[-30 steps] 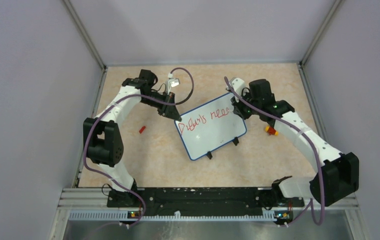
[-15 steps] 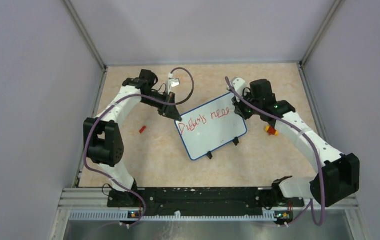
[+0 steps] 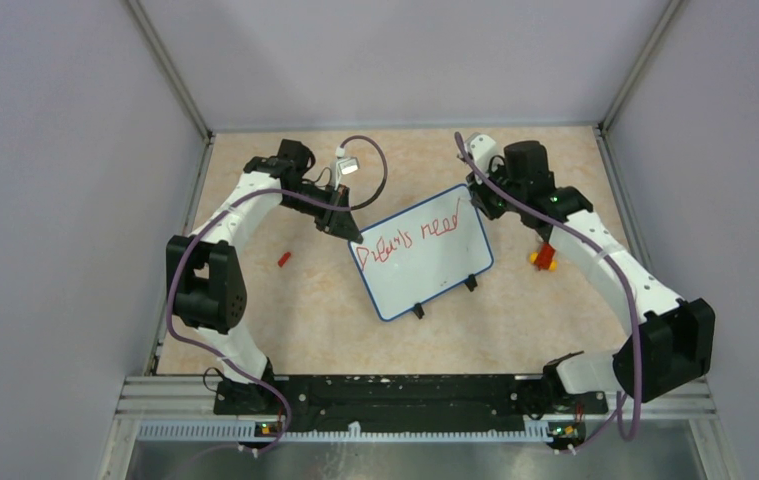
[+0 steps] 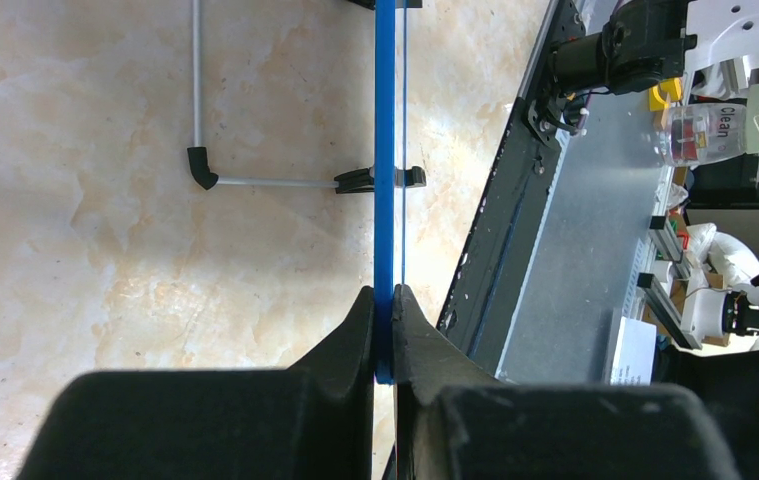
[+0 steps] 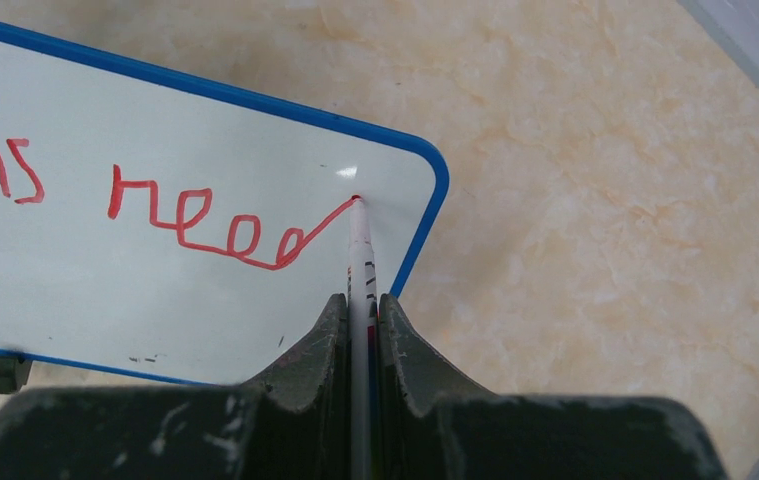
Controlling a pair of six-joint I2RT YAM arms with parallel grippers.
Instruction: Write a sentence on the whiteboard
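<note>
The whiteboard [image 3: 425, 265] lies tilted mid-table, white with a blue rim. Red writing [image 3: 405, 235] on its top line reads roughly "Dreams nee" plus a rising stroke; it also shows in the right wrist view [image 5: 215, 215]. My left gripper [image 3: 347, 228] is shut on the board's left rim, seen edge-on in the left wrist view [image 4: 384, 200]. My right gripper [image 3: 482, 197] is shut on a white marker [image 5: 360, 260], whose red tip touches the whiteboard [image 5: 75, 290] near its top right corner, at the end of the stroke.
A small red cap [image 3: 283, 259] lies on the table left of the board. A red and yellow object [image 3: 543, 258] lies right of the board under my right arm. The board's black feet [image 3: 418, 310] face the near edge. Walls enclose the table.
My right gripper has moved up and away toward the board's top right corner, drawing a long rising red stroke from the last letter. The left gripper and board have not moved.
</note>
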